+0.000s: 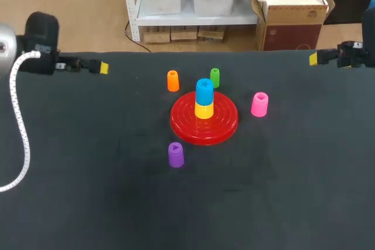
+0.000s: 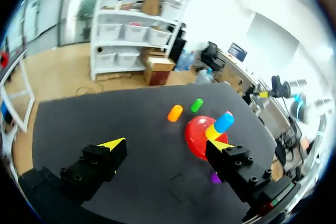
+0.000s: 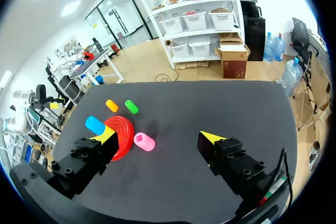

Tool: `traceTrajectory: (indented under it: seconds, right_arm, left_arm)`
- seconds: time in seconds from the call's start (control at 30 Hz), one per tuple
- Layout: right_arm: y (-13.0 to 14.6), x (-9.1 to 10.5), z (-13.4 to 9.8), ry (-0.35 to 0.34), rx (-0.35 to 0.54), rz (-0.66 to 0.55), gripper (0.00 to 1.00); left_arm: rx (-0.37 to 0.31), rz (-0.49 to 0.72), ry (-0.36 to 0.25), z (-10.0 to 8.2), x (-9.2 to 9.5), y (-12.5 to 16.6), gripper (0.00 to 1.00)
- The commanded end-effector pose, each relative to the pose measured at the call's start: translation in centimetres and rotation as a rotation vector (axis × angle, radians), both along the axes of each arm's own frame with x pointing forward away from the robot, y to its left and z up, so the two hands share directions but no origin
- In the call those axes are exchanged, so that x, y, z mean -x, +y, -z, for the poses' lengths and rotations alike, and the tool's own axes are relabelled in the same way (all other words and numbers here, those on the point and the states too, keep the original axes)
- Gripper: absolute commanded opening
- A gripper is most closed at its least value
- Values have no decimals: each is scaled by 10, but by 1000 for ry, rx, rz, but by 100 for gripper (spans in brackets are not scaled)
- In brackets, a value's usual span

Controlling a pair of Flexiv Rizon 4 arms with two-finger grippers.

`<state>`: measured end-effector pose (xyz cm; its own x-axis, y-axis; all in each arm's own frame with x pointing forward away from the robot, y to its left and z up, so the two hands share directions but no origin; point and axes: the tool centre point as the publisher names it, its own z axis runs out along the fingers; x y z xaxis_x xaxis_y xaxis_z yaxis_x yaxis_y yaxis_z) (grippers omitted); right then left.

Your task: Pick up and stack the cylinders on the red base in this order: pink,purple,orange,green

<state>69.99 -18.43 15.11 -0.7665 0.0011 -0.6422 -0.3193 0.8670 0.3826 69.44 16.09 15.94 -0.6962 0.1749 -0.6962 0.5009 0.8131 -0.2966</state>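
While nothing is gripped, left fingers (image 2: 100, 163): spread, empty, parked at counter (image 1: 88, 191) edge.
Right fingers (image 3: 223, 150): spread, empty, parked opposite.
Pink cylinder (image 1: 259, 104): upright just right of red base (image 1: 181, 124), due first.

Robot lab, black table (image 1: 293, 203) (left arm (image 1: 38, 42), right arm (image 1: 354, 54))

Table (image 1: 88, 191) w/ black cloth top. Red base (image 1: 225, 126) lies flat approx. mid-table. Four cyls stand directly on the cloth, none touching the base: orange cylinder (image 1: 173, 81) and green cylinder (image 1: 215, 78) just past its far edge (orange to the left of green), pink cylinder (image 1: 259, 104) beside its right edge, purple cylinder (image 1: 176, 154) near its front-left edge, apart from the rest.
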Motion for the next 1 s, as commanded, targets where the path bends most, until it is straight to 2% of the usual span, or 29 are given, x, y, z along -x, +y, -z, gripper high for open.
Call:
traceTrajectory:
  seconds: [0.03,0.1,0.2,0.27,0.37,0.67,0.83,1.0]
  right_arm:
    - [-1,0,1,0,-1,-2,100]
    - [-1,0,1,0,-1,-2,100]
    - [-1,0,1,0,-1,-2,100]
    - [-1,0,1,0,-1,-2,100]
    - [-1,0,1,0,-1,-2,100]
    - [-1,0,1,0,-1,-2,100]
    - [-1,0,1,0,-1,-2,100]
    - [-1,0,1,0,-1,-2,100]
  left_arm:
    - [83,348,-193,-5,-3,-14,100]
    - [125,508,-226,-11,3,-28,100]
    - [152,733,-233,-15,14,-45,100]
    - [164,838,-225,-18,21,-52,100]
    - [159,932,-215,-19,25,-56,100]
    - [148,1063,-215,-26,26,-52,100]
    - [145,1029,-217,-25,20,-48,100]
    - [142,975,-198,-12,18,-42,100]
